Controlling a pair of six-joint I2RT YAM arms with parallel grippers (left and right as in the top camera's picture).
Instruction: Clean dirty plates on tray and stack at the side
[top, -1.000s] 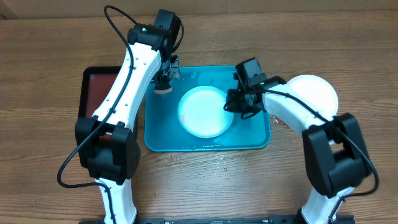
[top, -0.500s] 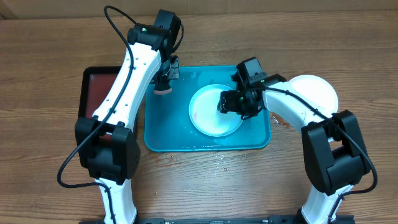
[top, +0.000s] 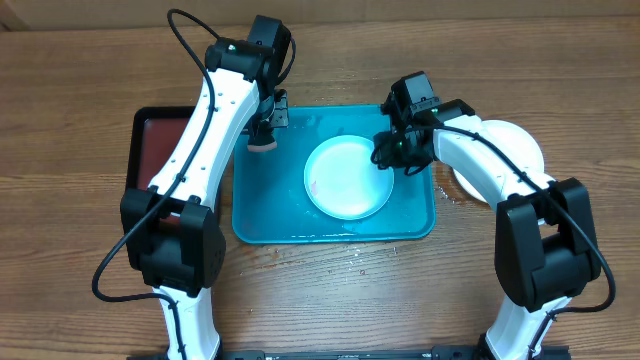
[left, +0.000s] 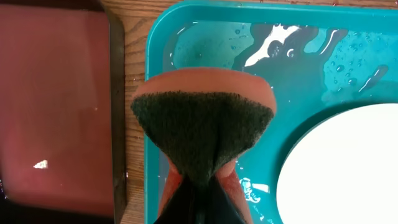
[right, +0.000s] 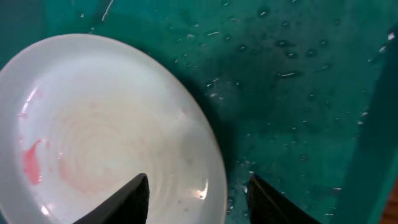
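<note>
Smeared plate (top: 347, 178) now flat on the tray (top: 262, 226) — right gripper (top: 388, 155), jaws apart, has released it and drawn back over its rim; left gripper (top: 266, 126) stays pinched on the sponge (left: 202, 118).

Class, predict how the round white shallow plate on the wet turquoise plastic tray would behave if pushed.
The round white shallow plate looks rigid, so it should keep its shape. Water droplets on the turquoise plastic tray suggest it may slide easily. Its low rim likely offers little grip.
</note>
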